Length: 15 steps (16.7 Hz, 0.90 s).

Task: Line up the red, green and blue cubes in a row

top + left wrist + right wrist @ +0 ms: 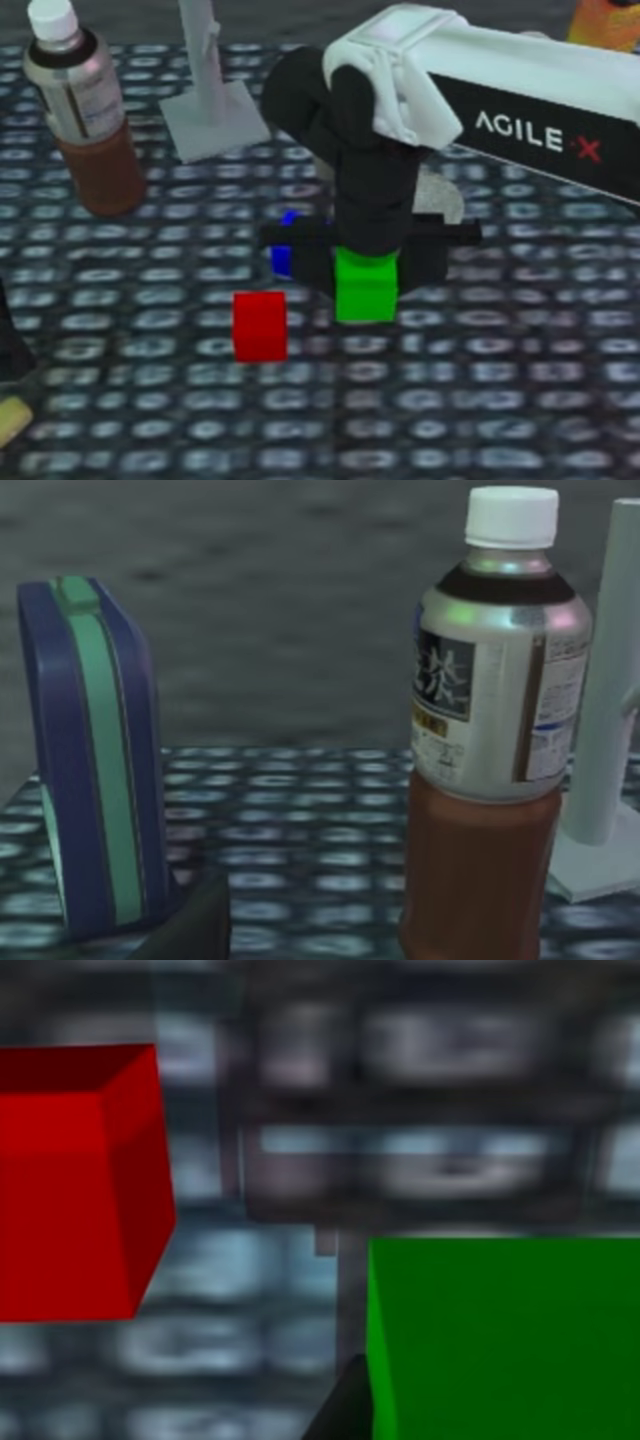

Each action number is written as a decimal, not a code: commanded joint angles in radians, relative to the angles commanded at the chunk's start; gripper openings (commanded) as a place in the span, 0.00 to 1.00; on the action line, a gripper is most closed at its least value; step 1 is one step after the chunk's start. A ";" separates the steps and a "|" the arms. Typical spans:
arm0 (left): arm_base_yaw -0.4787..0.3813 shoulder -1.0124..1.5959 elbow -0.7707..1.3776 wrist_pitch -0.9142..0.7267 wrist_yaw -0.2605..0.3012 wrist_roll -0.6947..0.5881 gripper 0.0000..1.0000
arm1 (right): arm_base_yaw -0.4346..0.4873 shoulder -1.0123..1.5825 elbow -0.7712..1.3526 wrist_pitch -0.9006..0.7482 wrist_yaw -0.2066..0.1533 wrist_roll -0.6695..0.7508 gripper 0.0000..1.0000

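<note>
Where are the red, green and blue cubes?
red cube [260, 326], top view, front face.
green cube [365, 285], top view, top face.
blue cube [282, 259], top view, visible edge beside the arm.

Patterned table [520, 400] bearing red cube [260, 326], bottle [82, 115]

Even, dim lighting; faint shadows. Right wrist view blurred: bright red cube [75, 1185] and bright green cube [505, 1335] soft-edged.

red cube [260, 325], green cube [365, 285], blue cube [282, 258] half-hidden
</note>
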<state>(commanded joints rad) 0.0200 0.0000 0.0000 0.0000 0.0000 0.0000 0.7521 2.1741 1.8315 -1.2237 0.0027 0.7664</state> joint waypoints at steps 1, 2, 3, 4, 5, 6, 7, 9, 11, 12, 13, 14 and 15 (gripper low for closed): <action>0.000 0.000 0.000 0.000 0.000 0.000 1.00 | 0.000 0.001 -0.003 0.003 0.000 -0.001 0.00; 0.000 0.000 0.000 0.000 0.000 0.000 1.00 | 0.001 0.004 -0.015 0.017 0.000 -0.001 0.00; 0.000 0.000 0.000 0.000 0.000 0.000 1.00 | 0.002 0.010 -0.033 0.041 0.001 -0.001 0.00; 0.000 0.000 0.000 0.000 0.000 0.000 1.00 | 0.002 0.019 -0.056 0.075 0.001 -0.001 0.00; 0.000 0.000 0.000 0.000 0.000 0.000 1.00 | 0.003 0.029 -0.082 0.114 0.001 0.000 0.00; 0.000 0.000 0.000 0.000 0.000 0.000 1.00 | 0.003 0.040 -0.109 0.156 0.001 0.001 0.00; 0.000 0.000 0.000 0.000 0.000 0.000 1.00 | 0.004 0.050 -0.135 0.192 0.001 0.002 0.00; 0.000 0.000 0.000 0.000 0.000 0.000 1.00 | 0.006 0.066 -0.170 0.235 0.002 0.003 0.00; 0.000 0.000 0.000 0.000 0.000 0.000 1.00 | 0.006 0.068 -0.174 0.240 0.002 0.003 0.00; 0.000 0.000 0.000 0.000 0.000 0.000 1.00 | 0.006 0.068 -0.174 0.240 0.002 0.003 0.00; 0.000 0.000 0.000 0.000 0.000 0.000 1.00 | 0.006 0.068 -0.174 0.240 0.002 0.003 0.00; 0.000 0.000 0.000 0.000 0.000 0.000 1.00 | 0.006 0.068 -0.174 0.240 0.002 0.003 0.08; 0.000 0.000 0.000 0.000 0.000 0.000 1.00 | 0.006 0.068 -0.174 0.240 0.002 0.003 0.15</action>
<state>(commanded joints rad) 0.0200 0.0000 0.0000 0.0000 0.0000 0.0000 0.7584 2.2421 1.6571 -0.9832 0.0051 0.7691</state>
